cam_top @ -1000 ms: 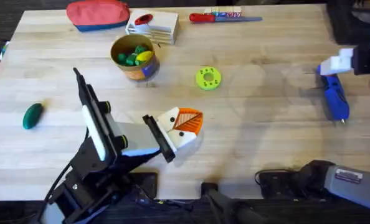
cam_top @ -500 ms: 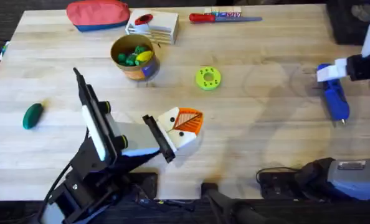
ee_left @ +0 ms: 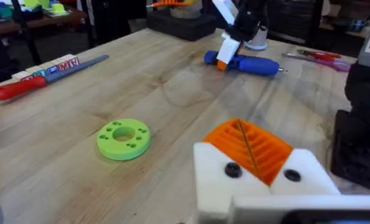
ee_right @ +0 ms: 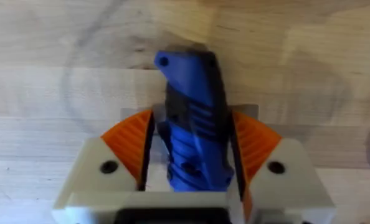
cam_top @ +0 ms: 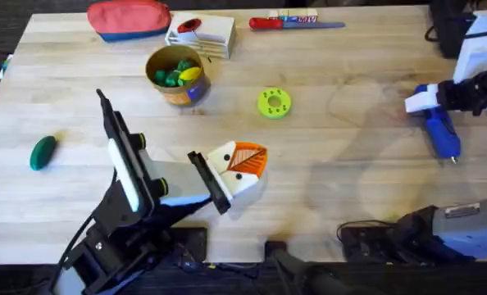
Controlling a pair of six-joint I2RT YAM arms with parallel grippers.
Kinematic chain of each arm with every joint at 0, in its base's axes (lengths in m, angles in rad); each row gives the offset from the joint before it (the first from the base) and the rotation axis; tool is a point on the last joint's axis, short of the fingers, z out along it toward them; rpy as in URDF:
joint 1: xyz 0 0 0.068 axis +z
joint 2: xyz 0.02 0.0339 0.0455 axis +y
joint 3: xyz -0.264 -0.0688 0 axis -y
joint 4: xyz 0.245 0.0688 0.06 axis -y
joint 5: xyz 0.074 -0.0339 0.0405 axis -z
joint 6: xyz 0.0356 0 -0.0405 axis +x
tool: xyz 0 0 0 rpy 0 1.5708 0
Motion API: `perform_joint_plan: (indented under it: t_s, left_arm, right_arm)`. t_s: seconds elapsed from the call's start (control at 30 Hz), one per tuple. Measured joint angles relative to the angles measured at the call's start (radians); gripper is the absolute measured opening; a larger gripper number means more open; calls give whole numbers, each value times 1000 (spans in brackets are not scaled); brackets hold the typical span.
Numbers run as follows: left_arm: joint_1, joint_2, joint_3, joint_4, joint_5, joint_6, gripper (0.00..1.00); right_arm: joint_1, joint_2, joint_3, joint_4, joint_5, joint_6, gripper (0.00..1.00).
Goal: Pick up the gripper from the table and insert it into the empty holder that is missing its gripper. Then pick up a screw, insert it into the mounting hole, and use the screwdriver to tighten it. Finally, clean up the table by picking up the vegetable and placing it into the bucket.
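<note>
My left gripper hovers near the table's middle front, its white fingers shut. The orange ribbed gripper sits in the white holder, pad against pad, with a dark screw head on each side. At the right edge the blue screwdriver lies flat. My right gripper straddles its thick end, orange pads closing on both flanks of the screwdriver. The dark-green vegetable lies at the far left. The yellow-tan bucket stands at the back left.
A lime-green disc lies between the bucket and the screwdriver. A red pouch, a white box and a slim red-handled file line the far edge. Green and yellow toy pieces fill the bucket.
My right gripper has come down and leftward onto the blue screwdriver's thick end. The left arm and everything else on the table have stayed put.
</note>
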Motion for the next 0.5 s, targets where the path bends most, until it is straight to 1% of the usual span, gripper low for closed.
perform_joint_plan:
  t_s: [0.1,0.13,0.17,0.2,0.27,0.3,0.33,0.5]
  left_arm:
    - [0,0,0,0,0,0,5]
    - [0,0,0,0,0,0,5]
    - [0,0,0,0,0,0,5]
    - [0,0,0,0,0,0,5]
    - [0,0,0,0,0,0,5]
    - [0,0,0,0,0,0,5]
    - [0,0,0,0,0,0,5]
    - [0,0,0,0,0,0,5]
  right_arm:
    - [0,4,0,-2,-8,0,670]
    - [0,4,0,-4,-12,-1,604]
    - [0,4,0,-3,-12,-4,510]
    - [0,4,0,0,-12,-6,377]
    - [0,4,0,10,-2,-12,149]
    - [-2,4,0,13,1,-10,52]
    - [-2,4,0,14,1,-6,19]
    - [-2,4,4,9,5,-8,16]
